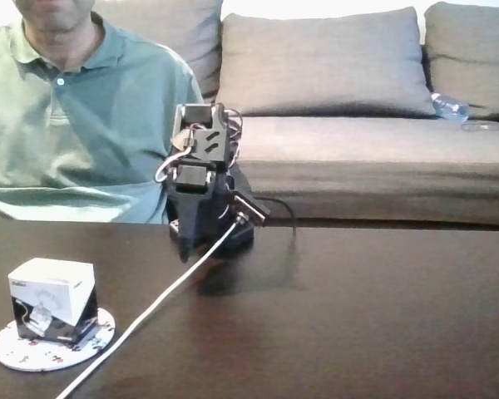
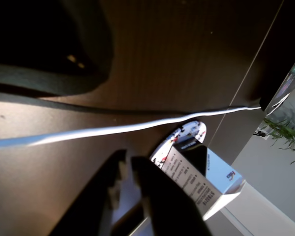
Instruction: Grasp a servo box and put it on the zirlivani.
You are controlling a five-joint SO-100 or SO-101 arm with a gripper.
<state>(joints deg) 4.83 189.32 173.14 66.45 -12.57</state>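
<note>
The servo box (image 1: 54, 291), white on top with a black lower band, rests on the zirlivani (image 1: 17, 349), a round white speckled disc at the table's front left in the fixed view. The box sits slightly tilted, with the disc's rim showing around it. My arm is folded near the back of the table, and the gripper (image 1: 185, 245) points down at the tabletop, well to the right of the box. In the wrist view the black fingers (image 2: 152, 191) lie close together with nothing between them, and the servo box (image 2: 206, 182) and zirlivani (image 2: 191, 132) lie beyond the gripper (image 2: 129, 157).
A white cable (image 1: 166, 291) runs from the arm's base diagonally to the front edge, passing right of the disc. A person in a green shirt (image 1: 83, 108) sits behind the table at the left. A grey sofa (image 1: 358, 150) stands behind.
</note>
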